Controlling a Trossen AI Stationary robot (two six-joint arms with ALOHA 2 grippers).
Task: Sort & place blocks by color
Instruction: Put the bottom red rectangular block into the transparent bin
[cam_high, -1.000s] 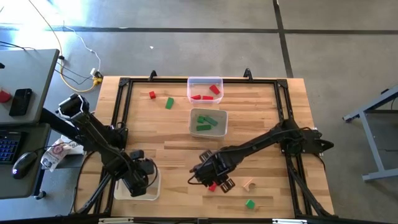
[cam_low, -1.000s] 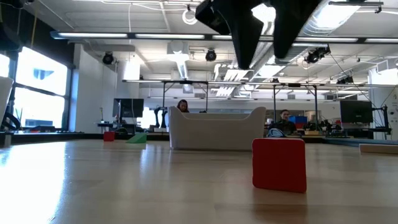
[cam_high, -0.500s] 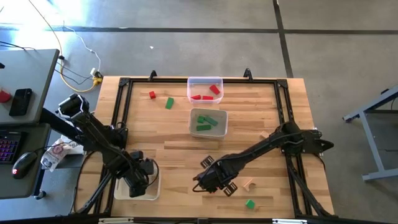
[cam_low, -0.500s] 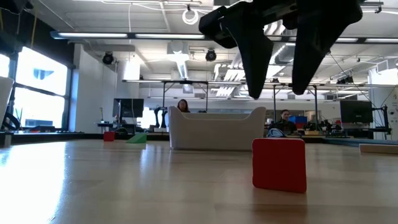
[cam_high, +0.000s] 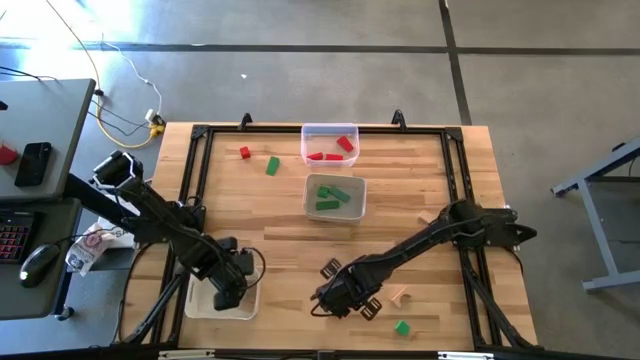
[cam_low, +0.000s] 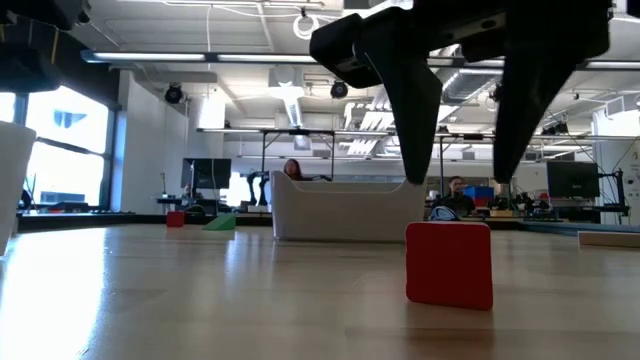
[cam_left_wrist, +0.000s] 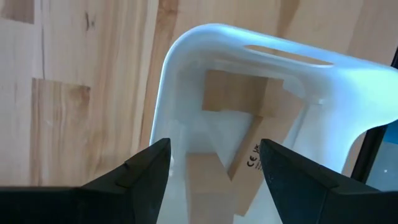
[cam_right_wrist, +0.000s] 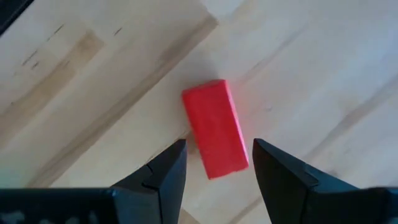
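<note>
Right wrist view showed a smooth, matte red block (cam_right_wrist: 215, 127), a short rectangular bar, standing on its narrow edge on the pale planked wooden surface (cam_right_wrist: 93, 56) directly under the right hand (cam_right_wrist: 216, 163), whose dark fingers were spread to either side of it without touching. In the high view that hand (cam_high: 340, 296) hovered at about 6 o'clock on the surface, with green blocks (cam_high: 331, 194) in a clear tray (cam_high: 335, 180) near centre and red ones in a tray (cam_high: 329, 130) at 12 o'clock. The left hand (cam_left_wrist: 211, 167), fingers apart, hung over a glossy white tray (cam_left_wrist: 261, 53) with rounded corners holding plain wood blocks (cam_left_wrist: 239, 93) at 7 o'clock.

Two dark, slender jointed arms, each ending in a black two-fingered claw.
</note>
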